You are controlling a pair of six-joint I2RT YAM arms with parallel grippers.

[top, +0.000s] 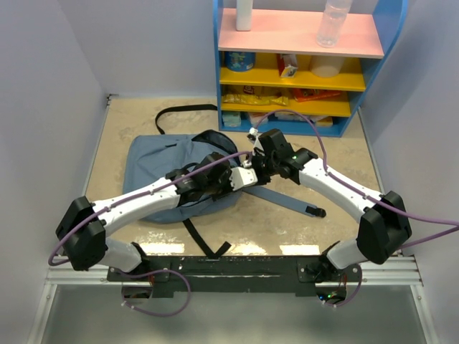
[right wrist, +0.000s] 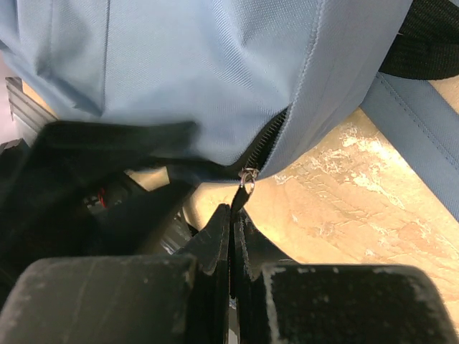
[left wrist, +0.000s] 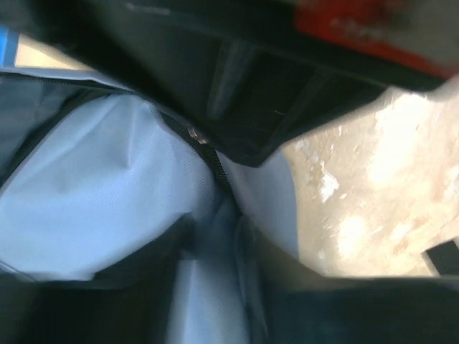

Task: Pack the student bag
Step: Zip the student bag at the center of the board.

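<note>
The student bag (top: 158, 168) – a soft grey-blue backpack – lies flat on the beige speckled table (top: 129, 122), left of centre & close to the blue shelf unit (top: 393, 43) at the back. One padded shoulder strap (top: 287, 199) trails out to the right across the table. A thin black webbing loop (top: 179, 111) lies behind the bag, and another black strap (top: 204, 244) runs out toward the near edge.

Both arms reach in and meet over the bag's right side. The right gripper (right wrist: 231, 218) has its jaws pressed together with no gap between them. The metal zip pull (right wrist: 248, 179) hangs from the bag's lower edge and runs straight down into the pinch, so it is clamped on the pull. The zip (right wrist: 269, 140) climbs from there up the seam, with bag fabric filling the top of the right wrist view and bare table to the right.

The left gripper (top: 217, 179) sits on top of the bag, just beside the right one. Its wrist view is blurred: pale blue fabric, a dark zip line down the middle, a black shape w/ a red patch along the top, table at the right. The fingers don't show clearly in either view – the jaws are apart, but can't tell if they hold anything.

On the shelf unit's pink top board stand a white bottle (top: 244, 14) and a clear bottle (top: 333, 21). The yellow shelves below carry assorted packets, too small to name.
</note>
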